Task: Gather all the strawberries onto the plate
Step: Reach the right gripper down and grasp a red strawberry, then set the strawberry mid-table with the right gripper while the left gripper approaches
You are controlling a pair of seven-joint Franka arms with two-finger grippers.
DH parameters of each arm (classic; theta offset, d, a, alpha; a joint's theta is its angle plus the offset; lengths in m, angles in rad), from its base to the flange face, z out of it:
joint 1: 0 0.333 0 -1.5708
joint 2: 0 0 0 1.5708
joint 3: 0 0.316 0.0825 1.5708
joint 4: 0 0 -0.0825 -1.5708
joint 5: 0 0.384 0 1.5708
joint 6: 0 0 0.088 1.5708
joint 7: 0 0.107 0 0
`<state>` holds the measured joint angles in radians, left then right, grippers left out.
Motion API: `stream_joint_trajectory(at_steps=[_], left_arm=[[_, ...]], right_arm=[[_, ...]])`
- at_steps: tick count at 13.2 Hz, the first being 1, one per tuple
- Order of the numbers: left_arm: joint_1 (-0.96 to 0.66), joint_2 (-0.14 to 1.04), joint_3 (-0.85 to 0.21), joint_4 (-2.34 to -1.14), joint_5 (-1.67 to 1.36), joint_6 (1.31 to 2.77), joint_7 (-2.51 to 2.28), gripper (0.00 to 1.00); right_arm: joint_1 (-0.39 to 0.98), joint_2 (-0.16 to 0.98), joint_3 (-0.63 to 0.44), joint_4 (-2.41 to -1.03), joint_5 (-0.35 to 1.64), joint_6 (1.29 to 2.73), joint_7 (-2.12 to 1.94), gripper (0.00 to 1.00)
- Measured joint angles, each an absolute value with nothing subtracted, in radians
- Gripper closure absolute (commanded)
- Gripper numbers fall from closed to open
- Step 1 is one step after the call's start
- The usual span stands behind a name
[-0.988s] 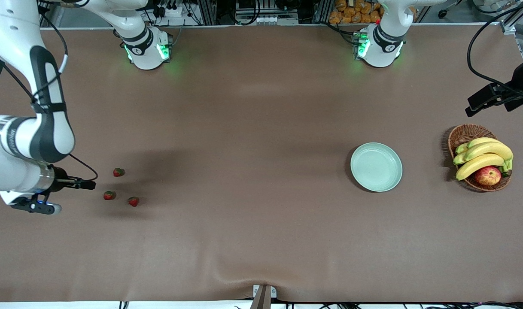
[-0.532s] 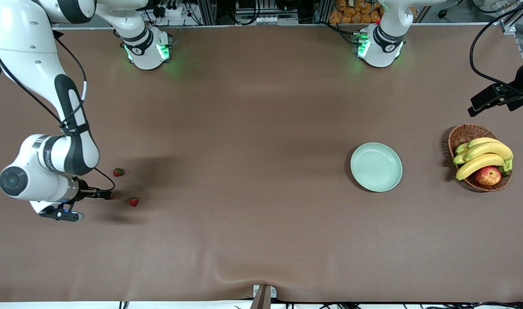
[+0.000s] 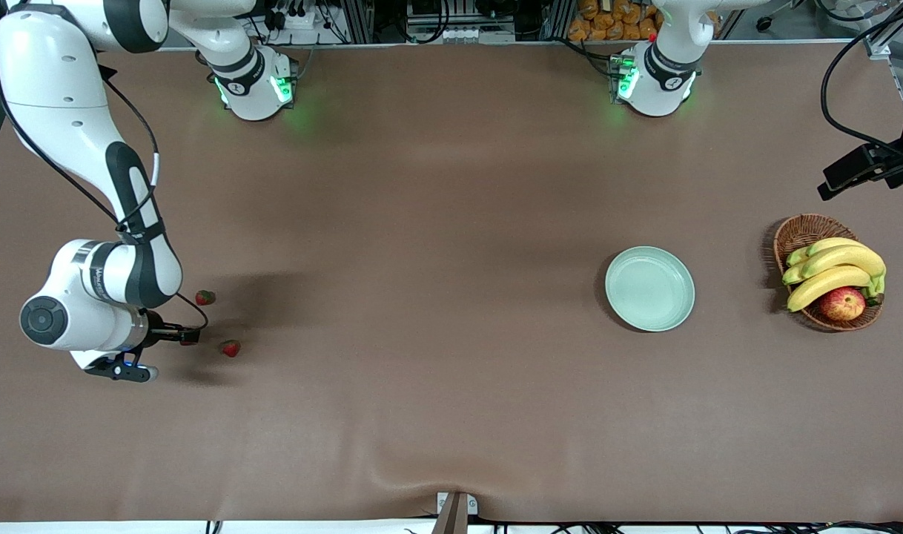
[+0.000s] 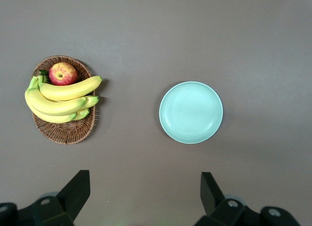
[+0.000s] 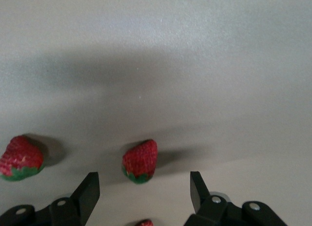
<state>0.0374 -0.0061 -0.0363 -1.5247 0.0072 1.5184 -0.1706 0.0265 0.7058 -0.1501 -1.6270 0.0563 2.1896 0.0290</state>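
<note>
Three strawberries lie near the right arm's end of the table. One [image 3: 205,297] is farthest from the front camera and one [image 3: 230,348] is nearest. The third [image 3: 191,340] is mostly covered by my right gripper [image 3: 187,337], which is open and low over it. In the right wrist view the gripper [image 5: 144,193] is open, with that berry [image 5: 145,222] just showing between the fingers and the other two [image 5: 140,160] [image 5: 19,158] ahead. The mint-green plate [image 3: 649,288] holds nothing. My left gripper [image 3: 863,167] is open, high up, and waits; the left wrist view [image 4: 145,192] shows the plate [image 4: 190,112] below.
A brown wicker basket [image 3: 801,231] with bananas [image 3: 829,274] and a red-yellow apple [image 3: 842,303] stands beside the plate, toward the left arm's end; it also shows in the left wrist view [image 4: 68,133]. Brown table surface lies between the strawberries and the plate.
My right gripper has swung in toward the strawberries and come down over the one nearest the right arm's end. The left gripper has drifted slightly outward.
</note>
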Motion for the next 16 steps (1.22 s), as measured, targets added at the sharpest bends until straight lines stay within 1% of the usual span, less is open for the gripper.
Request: stream_joint_trajectory(at_steps=[3, 5, 6, 7, 8, 10, 11, 13, 14, 15, 16], left_arm=[[0.036, -0.006, -0.042, -1.525, 0.007, 1.516, -0.171, 0.00], [0.034, -0.006, -0.050, -1.525, 0.007, 1.514, -0.171, 0.00], [0.034, -0.006, -0.059, -1.525, 0.007, 1.514, -0.172, 0.00], [0.033, -0.006, -0.070, -1.525, 0.007, 1.513, -0.178, 0.00], [0.031, -0.006, -0.079, -1.526, 0.007, 1.513, -0.184, 0.00], [0.028, -0.004, -0.094, -1.527, 0.007, 1.512, -0.188, 0.00], [0.027, -0.003, -0.099, -1.527, 0.007, 1.512, -0.191, 0.00], [0.027, 0.001, -0.107, -1.528, 0.007, 1.512, -0.191, 0.00], [0.026, 0.004, -0.112, -1.528, 0.007, 1.512, -0.191, 0.00], [0.026, 0.006, -0.116, -1.529, 0.007, 1.512, -0.191, 0.00], [0.027, 0.007, -0.121, -1.529, 0.007, 1.512, -0.191, 0.00]], right_arm=[[0.033, 0.724, -0.149, -1.627, 0.056, 2.219, 0.029, 0.34], [0.034, 0.725, -0.149, -1.627, 0.056, 2.220, 0.029, 0.47], [0.034, 0.725, -0.149, -1.627, 0.056, 2.220, 0.029, 0.57], [0.034, 0.725, -0.150, -1.627, 0.056, 2.220, 0.029, 0.64], [0.034, 0.726, -0.150, -1.627, 0.057, 2.220, 0.029, 0.73], [0.034, 0.728, -0.150, -1.627, 0.056, 2.220, 0.029, 0.88], [0.034, 0.727, -0.151, -1.626, 0.057, 2.220, 0.029, 0.91], [0.034, 0.728, -0.149, -1.622, 0.057, 2.225, 0.029, 0.92], [0.035, 0.726, -0.145, -1.610, 0.057, 2.234, 0.028, 0.95], [0.035, 0.723, -0.134, -1.583, 0.057, 2.241, 0.028, 0.97], [0.036, 0.713, -0.116, -1.548, 0.057, 2.242, 0.028, 0.97]])
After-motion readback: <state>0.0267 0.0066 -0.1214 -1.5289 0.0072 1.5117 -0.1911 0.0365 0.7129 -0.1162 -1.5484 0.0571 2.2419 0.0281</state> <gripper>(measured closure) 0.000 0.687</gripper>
